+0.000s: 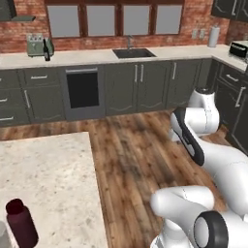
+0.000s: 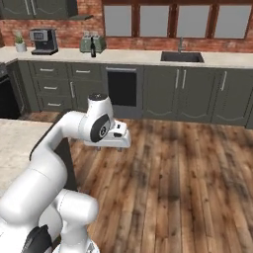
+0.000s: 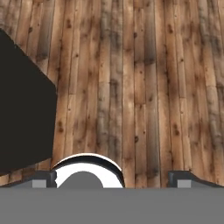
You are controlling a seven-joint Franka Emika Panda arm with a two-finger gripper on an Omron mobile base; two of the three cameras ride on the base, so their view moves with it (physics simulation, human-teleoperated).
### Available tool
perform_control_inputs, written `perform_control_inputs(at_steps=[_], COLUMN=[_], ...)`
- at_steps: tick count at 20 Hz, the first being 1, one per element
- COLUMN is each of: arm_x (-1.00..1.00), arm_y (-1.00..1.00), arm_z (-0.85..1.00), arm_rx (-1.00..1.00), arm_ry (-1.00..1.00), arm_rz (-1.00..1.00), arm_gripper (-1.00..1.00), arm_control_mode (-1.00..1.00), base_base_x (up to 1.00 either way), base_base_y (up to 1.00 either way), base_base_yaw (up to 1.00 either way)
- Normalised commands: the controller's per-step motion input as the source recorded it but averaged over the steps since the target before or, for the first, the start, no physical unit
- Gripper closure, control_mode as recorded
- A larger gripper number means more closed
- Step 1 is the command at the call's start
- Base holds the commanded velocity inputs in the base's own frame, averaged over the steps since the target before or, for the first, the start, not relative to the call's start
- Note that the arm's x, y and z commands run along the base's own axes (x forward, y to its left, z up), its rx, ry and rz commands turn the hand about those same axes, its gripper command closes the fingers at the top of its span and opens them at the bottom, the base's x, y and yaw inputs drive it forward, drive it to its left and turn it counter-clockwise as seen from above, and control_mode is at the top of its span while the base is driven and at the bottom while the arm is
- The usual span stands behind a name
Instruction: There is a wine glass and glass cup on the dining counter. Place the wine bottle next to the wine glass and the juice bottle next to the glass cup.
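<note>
The juice bottle (image 1: pixel 21 223) stands upright on the dining counter (image 1: pixel 53 174), close to that counter's near edge in the left base view, with bare speckled stone between it and the counter's right-hand edge. Just beside the bottle, at the very lower left corner of that view, a sliver of a pale greyish object (image 1: pixel 4 236) shows; too little of it is visible to say what it is. The wine bottle (image 1: pixel 46 51) is well apart from all this, standing upright on the wall counter (image 1: pixel 160 52) directly in front of the toaster (image 1: pixel 38 45), toward that counter's left end; it also appears in the right base view as a slim dark shape (image 2: pixel 92 48) against the toaster (image 2: pixel 93 43), with a coffee machine (image 2: pixel 43 41) further left and the sink (image 2: pixel 181 57) further right. The arm is folded over the wooden floor (image 2: pixel 188 173) beside the dining counter's end. The gripper (image 3: pixel 113 178) points down at the floorboards, its two dark finger tips (image 3: pixel 183 178) spread wide apart with nothing between them. A dark panel of the counter's base (image 3: pixel 22 118) sits at the left of the hand view.
</note>
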Motion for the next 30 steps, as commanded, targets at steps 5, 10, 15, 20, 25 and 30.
perform_control_inputs(at_steps=[5,10,15,20,25,30], arm_x=[0.0,0.0,0.0,0.0,0.0,0.0], arm_y=[0.0,0.0,0.0,0.0,0.0,0.0], arm_z=[0.0,0.0,0.0,0.0,0.0,0.0], arm_rx=[0.0,0.0,0.0,0.0,0.0,0.0], arm_ry=[0.0,0.0,0.0,0.0,0.0,0.0], arm_rz=[0.0,0.0,0.0,0.0,0.0,0.0], arm_gripper=[-1.0,-1.0,-1.0,-1.0,-1.0,-1.0], arm_control_mode=[1.0,1.0,1.0,1.0,1.0,1.0], base_base_x=[0.94,0.94,0.94,0.94,0.94,0.94], base_base_y=[-0.03,-0.03,-0.03,-0.01,-0.01,-0.01], base_base_yaw=[0.0,0.0,0.0,0.0,0.0,0.0])
